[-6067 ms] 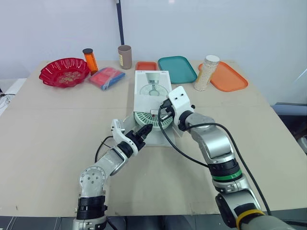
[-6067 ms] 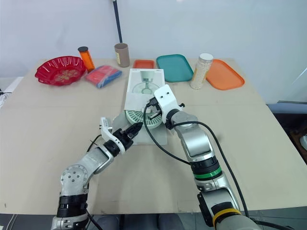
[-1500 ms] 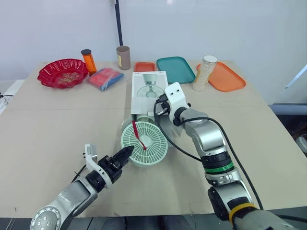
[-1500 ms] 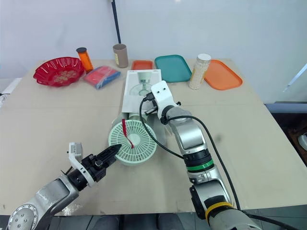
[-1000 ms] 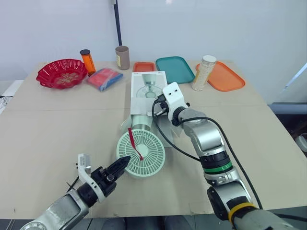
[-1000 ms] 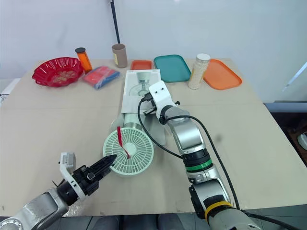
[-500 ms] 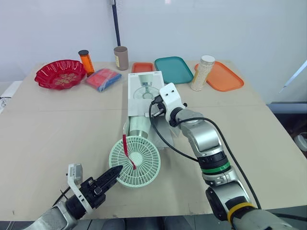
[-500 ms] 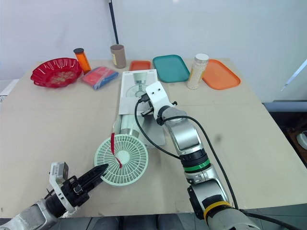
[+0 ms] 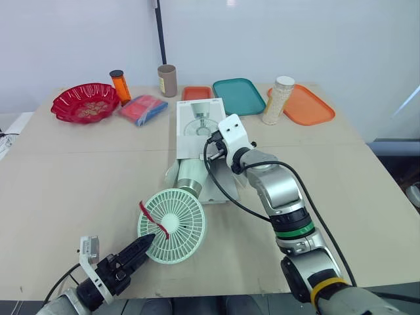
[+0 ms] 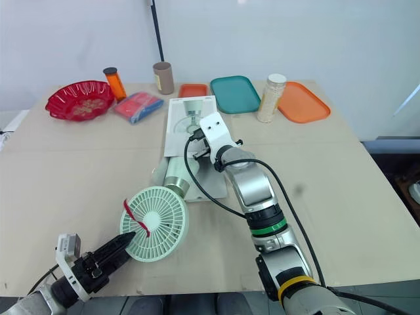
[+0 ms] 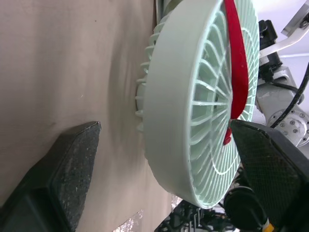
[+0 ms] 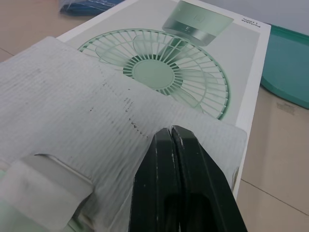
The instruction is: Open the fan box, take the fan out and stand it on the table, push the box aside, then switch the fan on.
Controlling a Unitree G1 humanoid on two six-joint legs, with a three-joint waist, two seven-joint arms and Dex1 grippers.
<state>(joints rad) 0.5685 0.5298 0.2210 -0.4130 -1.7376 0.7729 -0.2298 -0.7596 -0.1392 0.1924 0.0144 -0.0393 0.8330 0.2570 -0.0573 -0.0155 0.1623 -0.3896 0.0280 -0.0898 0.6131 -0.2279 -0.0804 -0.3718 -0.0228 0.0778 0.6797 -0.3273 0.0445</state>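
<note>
The fan box (image 9: 199, 125) is lying flat on the table (image 9: 65, 170), printed face up. Its end nearest the robot is open, and a corrugated flap (image 12: 72, 125) is folding out from that end. The fan (image 9: 172, 228) is sitting just outside that open end, a little toward the robot's left of the box. Its pale green cylindrical base (image 9: 191, 176) is lying at the mouth of the box, and the round grilled head is tilting up farther out from the box. A red ribbon (image 9: 155, 220) is hanging across the grille.

The left gripper (image 9: 148, 241) is reaching in at the edge of the head farthest from the box. Its 2 fingers (image 11: 67, 169) are standing wide apart with the rim of the head between them. 1 is on the grille side and 1 on the back, letting go of the head.

The right gripper (image 12: 170, 131) is sitting over the box's open end. Its 2 fingers are pressing tight together with nothing between them, and their tips are resting on the flap.

Beyond the far end of the box, a small orange tray (image 9: 197, 92) and a teal tray (image 9: 239, 95) are lying side by side. To the robot's left of the box are a red-and-blue packet (image 9: 143, 108), an orange bottle (image 9: 120, 84), a cardboard tube (image 9: 167, 80) and a red bowl (image 9: 87, 100). To its right are a jar of white grains (image 9: 278, 100) and a larger orange tray (image 9: 308, 105).
</note>
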